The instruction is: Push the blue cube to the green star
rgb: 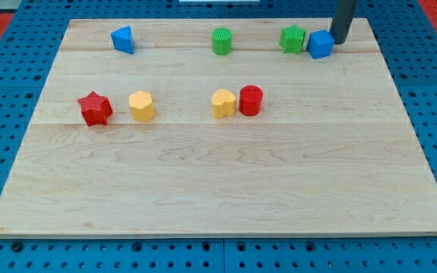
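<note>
The blue cube (320, 44) sits near the view's top right of the wooden board (218, 182). The green star (293, 39) is right beside it on its left, and the two touch or nearly touch. My tip (339, 42) is at the blue cube's right side, touching it or almost so. The dark rod rises from there out of the view's top.
A blue triangular block (123, 39) lies at the top left and a green cylinder (221, 41) at the top middle. A red star (95, 108), a yellow hexagonal block (142, 106), a yellow heart-like block (223, 103) and a red cylinder (250, 100) form a row across the middle.
</note>
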Robot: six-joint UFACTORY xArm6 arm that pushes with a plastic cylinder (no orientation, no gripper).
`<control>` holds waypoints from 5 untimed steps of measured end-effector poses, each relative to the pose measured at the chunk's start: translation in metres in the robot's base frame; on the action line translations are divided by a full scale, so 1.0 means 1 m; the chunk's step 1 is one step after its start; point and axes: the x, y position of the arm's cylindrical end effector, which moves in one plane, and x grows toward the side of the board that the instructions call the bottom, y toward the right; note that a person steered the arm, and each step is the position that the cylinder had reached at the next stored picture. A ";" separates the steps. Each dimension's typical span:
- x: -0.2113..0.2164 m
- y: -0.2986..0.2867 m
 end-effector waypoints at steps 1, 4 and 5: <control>0.020 -0.010; 0.015 -0.052; 0.015 -0.079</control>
